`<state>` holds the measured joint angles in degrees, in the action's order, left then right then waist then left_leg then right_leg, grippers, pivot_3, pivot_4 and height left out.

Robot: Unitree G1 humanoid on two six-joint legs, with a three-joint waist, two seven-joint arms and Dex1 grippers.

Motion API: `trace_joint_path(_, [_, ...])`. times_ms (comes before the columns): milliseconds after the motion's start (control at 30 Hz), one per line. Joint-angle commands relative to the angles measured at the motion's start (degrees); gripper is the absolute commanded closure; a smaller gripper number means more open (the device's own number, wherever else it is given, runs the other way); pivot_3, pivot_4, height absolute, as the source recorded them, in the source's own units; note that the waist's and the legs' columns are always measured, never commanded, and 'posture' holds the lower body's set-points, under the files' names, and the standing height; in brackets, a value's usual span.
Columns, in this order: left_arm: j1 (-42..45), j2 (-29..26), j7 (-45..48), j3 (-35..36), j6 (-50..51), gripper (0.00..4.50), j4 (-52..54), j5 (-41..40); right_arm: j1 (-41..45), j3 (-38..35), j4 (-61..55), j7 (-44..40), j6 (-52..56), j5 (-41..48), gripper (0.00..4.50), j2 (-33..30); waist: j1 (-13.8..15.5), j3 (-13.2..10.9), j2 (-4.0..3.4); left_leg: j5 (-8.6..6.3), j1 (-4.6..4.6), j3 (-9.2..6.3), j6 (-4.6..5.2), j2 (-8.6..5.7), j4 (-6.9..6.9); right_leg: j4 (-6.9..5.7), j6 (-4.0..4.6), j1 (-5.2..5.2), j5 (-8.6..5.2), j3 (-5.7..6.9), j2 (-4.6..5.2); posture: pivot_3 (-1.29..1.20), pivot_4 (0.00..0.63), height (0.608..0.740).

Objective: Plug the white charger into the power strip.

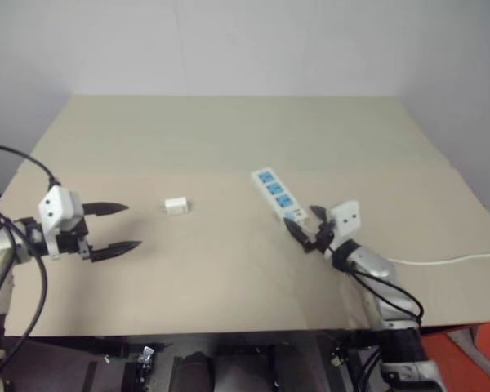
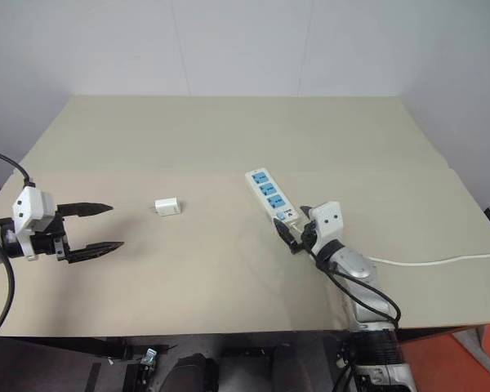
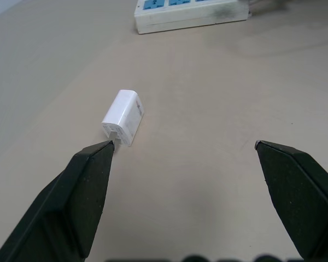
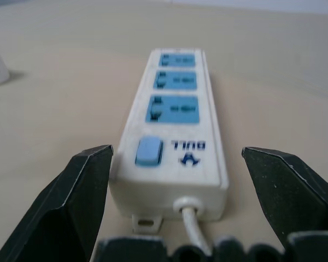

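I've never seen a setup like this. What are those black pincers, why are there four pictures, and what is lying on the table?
The pincers belong to a two-armed robot: each arm ends in a claw of two black fingers. Two pictures come from cameras in its head, looking down over the table. The other two come from a camera on each wrist, looking out between that claw's fingers.

On the table lie a small white charger and a white power strip with three blue sockets, a blue switch and a thin cord. The charger is not plugged in; it lies apart from the strip.

The left claw is open, with the charger lying beyond its fingertips. The right claw is open too, one finger on each side of the strip's switch end. Neither holds anything.
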<state>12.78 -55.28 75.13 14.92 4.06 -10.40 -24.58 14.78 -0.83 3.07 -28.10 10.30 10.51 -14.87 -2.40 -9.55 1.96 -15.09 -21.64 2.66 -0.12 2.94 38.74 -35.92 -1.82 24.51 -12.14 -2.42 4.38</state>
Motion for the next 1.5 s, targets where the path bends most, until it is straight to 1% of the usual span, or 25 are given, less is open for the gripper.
trace_joint_path(33, [-0.45,-0.77,-0.49,1.39,0.11,0.0,2.1,-0.16,1.27,0.34,0.75,0.11,-2.4,0.06,0.05,0.93,0.0,0.0,0.0,0.0,0.0,0.0,0.0,0.0,0.0,-0.01,0.0,0.0,0.0,0.0,0.0,0.0,0.15,0.74])
trace_joint_path(300, [-1.16,-0.41,-1.96,1.28,0.01,0.0,2.97,0.01,4.0,0.36,6.83,4.48,-6.36,-1.16,0.05,6.01,-0.23,0.0,0.0,0.0,0.01,-0.02,0.0,0.01,0.0,-0.02,0.0,0.01,0.0,-0.01,-0.01,0.0,0.15,0.74])
trace_joint_path(500, [-1.49,-0.48,-2.38,1.09,0.29,0.0,3.63,-0.18,4.72,0.82,10.29,5.34,-8.15,-2.19,0.05,6.99,-0.22,0.0,0.0,0.0,0.03,-0.02,0.0,0.0,0.0,-0.03,0.01,-0.01,0.01,-0.01,0.0,0.0,0.15,0.74])
trace_joint_path(600, [-1.51,-0.43,-2.9,1.1,0.28,0.0,3.87,0.07,4.98,0.46,11.76,5.31,-8.9,-2.27,0.62,6.98,-0.26,0.01,0.01,0.0,0.09,-0.02,0.0,0.0,0.0,-0.06,0.01,-0.03,0.01,-0.01,-0.01,0.0,0.15,0.74])
trace_joint_path(633, [-1.52,-0.42,-2.99,1.1,0.29,0.0,3.94,0.06,5.0,0.56,12.0,5.04,-9.11,-2.42,0.94,6.8,-0.26,0.01,0.01,0.0,0.1,-0.02,0.0,0.0,0.0,-0.06,0.01,-0.05,0.01,-0.02,-0.01,0.0,0.15,0.74])
trace_joint_path(667, [-1.52,-0.43,-3.04,1.09,0.36,0.0,4.01,-0.01,4.96,0.75,12.12,4.65,-9.35,-2.57,1.07,6.59,-0.25,0.01,0.02,0.0,0.12,-0.02,0.0,0.0,0.0,-0.05,0.01,-0.07,0.01,-0.02,-0.01,0.0,0.15,0.74])
trace_joint_path(767, [-1.45,-0.43,-3.18,0.99,0.42,0.0,4.23,-0.09,4.43,1.81,11.88,2.92,-10.55,-3.36,1.06,5.52,-0.22,0.01,0.02,0.0,0.14,-0.02,0.0,0.0,0.0,-0.04,0.01,-0.11,0.01,-0.02,0.0,0.0,0.15,0.74])
trace_joint_path(867, [-1.3,-0.35,-3.31,1.01,0.78,0.0,4.85,-0.44,3.0,2.53,9.62,-5.09,-11.45,-0.25,1.06,2.62,-0.16,0.01,0.02,0.0,0.13,-0.02,0.0,0.0,0.0,-0.03,0.01,-0.1,0.01,-0.01,0.0,0.0,0.15,0.74])
trace_joint_path(1067, [0.74,0.65,-4.13,0.41,2.17,0.0,6.05,-1.3,2.02,3.09,8.1,-28.33,-11.0,8.12,1.06,-8.0,-0.05,0.0,0.03,-0.01,0.09,-0.01,0.01,0.0,-0.01,0.03,0.0,-0.1,0.01,0.0,0.01,0.0,0.15,0.74])
trace_joint_path(1133, [3.26,3.02,-12.05,-1.59,1.97,0.0,7.53,4.09,3.13,3.62,9.18,-35.76,-9.64,10.71,1.06,-10.4,0.09,-0.01,0.03,0.0,0.13,-0.01,0.01,-0.01,0.01,0.02,-0.01,-0.13,0.0,0.0,0.0,0.0,0.15,0.74])
trace_joint_path(1167, [5.47,3.83,-16.08,-3.04,5.71,0.0,8.8,5.81,3.99,4.06,10.03,-39.04,-8.91,11.71,1.06,-11.05,0.32,-0.02,0.04,0.0,0.15,-0.04,0.01,0.0,0.02,0.01,-0.01,-0.17,0.0,0.02,-0.01,0.0,0.15,0.74])
trace_joint_path(1233, [9.62,5.0,-20.72,-5.51,10.76,0.0,10.77,8.24,5.97,5.31,12.29,-44.25,-8.13,12.41,1.06,-11.38,0.32,-0.06,0.12,0.0,0.25,-0.07,0.01,0.0,0.03,0.01,-0.02,-0.28,0.0,0.03,-0.04,0.0,0.15,0.74])
trace_joint_path(1267, [11.19,5.39,-21.73,-6.43,11.71,0.0,11.24,9.07,6.93,5.98,13.53,-46.11,-7.91,12.32,1.06,-11.2,0.22,-0.06,0.12,0.0,0.24,-0.1,0.0,0.0,0.06,0.0,-0.03,-0.29,0.01,0.02,-0.06,0.0,0.15,0.74])
trace_joint_path(1333, [16.22,4.37,-20.44,-9.71,17.58,0.0,10.8,9.5,9.18,8.34,16.99,-48.11,-9.73,9.74,1.06,-10.27,-0.21,-0.07,0.13,0.0,0.23,-0.1,0.01,-0.02,0.06,0.0,-0.03,-0.26,0.02,-0.02,-0.07,0.0,0.15,0.74])
trace_joint_path(1400, [23.85,2.88,-17.69,-15.43,24.98,0.0,8.35,11.79,11.86,10.39,20.18,-48.83,-10.36,7.94,1.06,-8.5,-0.27,-0.09,0.16,0.0,0.2,-0.1,0.01,-0.02,0.04,0.01,-0.02,-0.21,0.02,-0.03,-0.09,0.0,0.15,0.74])
trace_joint_path(1467, [30.86,1.34,-12.48,-22.84,25.24,0.0,4.67,16.95,14.13,11.87,22.34,-48.64,-10.9,6.24,1.06,-6.82,-0.48,-0.09,0.16,0.0,0.2,-0.15,0.01,-0.02,0.04,-0.02,-0.02,-0.19,0.02,-0.04,-0.15,0.0,0.15,0.74])
trace_joint_path(1500, [34.06,0.81,-9.71,-26.76,23.15,0.0,2.39,20.32,15.15,12.38,23.2,-48.81,-10.56,5.81,1.06,-6.07,-0.51,-0.09,0.16,0.0,0.22,-0.16,0.01,-0.02,0.03,-0.04,-0.02,-0.19,0.02,-0.04,-0.17,0.0,0.15,0.74])
